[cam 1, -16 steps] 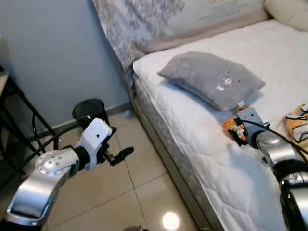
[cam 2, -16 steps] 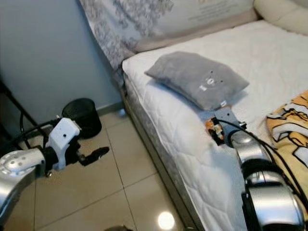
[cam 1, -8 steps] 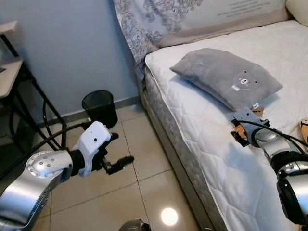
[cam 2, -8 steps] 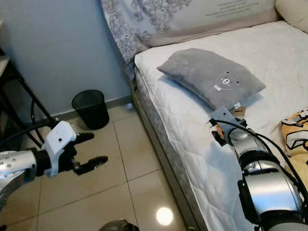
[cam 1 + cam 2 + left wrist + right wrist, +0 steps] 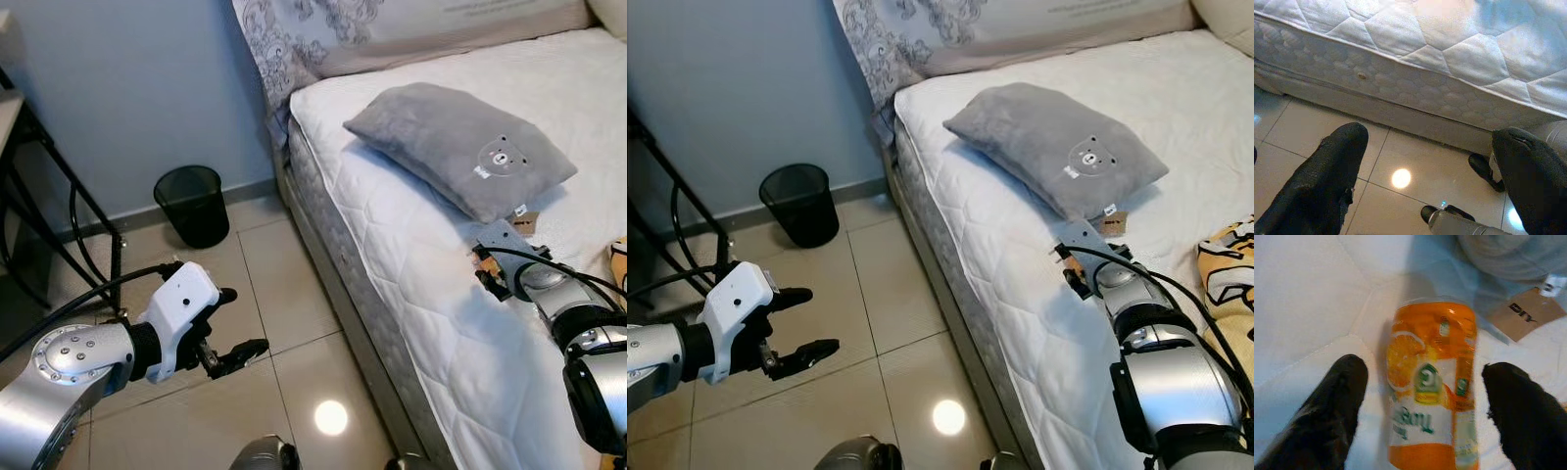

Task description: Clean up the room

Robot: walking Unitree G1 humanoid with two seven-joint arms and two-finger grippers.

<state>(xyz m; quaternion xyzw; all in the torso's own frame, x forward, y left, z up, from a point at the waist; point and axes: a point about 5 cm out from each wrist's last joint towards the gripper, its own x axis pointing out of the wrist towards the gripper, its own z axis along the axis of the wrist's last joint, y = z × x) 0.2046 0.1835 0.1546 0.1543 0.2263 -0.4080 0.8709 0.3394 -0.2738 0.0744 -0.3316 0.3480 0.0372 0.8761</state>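
An orange drink bottle (image 5: 1432, 387) lies on the white mattress (image 5: 392, 235), just in front of a grey pillow (image 5: 460, 147) with a small bear mark. My right gripper (image 5: 1425, 374) is open, one black finger on each side of the bottle with a gap to both. From the head, the right wrist (image 5: 519, 274) covers most of the bottle, leaving an orange sliver (image 5: 481, 260). My left gripper (image 5: 242, 319) hangs open and empty over the tiled floor beside the bed.
A black mesh waste bin (image 5: 192, 204) stands on the floor by the blue wall, near the bed's head. Black table legs and cables (image 5: 44, 206) are at the far left. A yellow cloth (image 5: 1229, 264) lies on the bed to the right. A brown pillow tag (image 5: 1525, 313) lies beside the bottle.
The head camera has swung, so the whole scene shifted and the bin came fully into view. My left gripper has sunk lower over the floor. The right gripper stays at the bottle.
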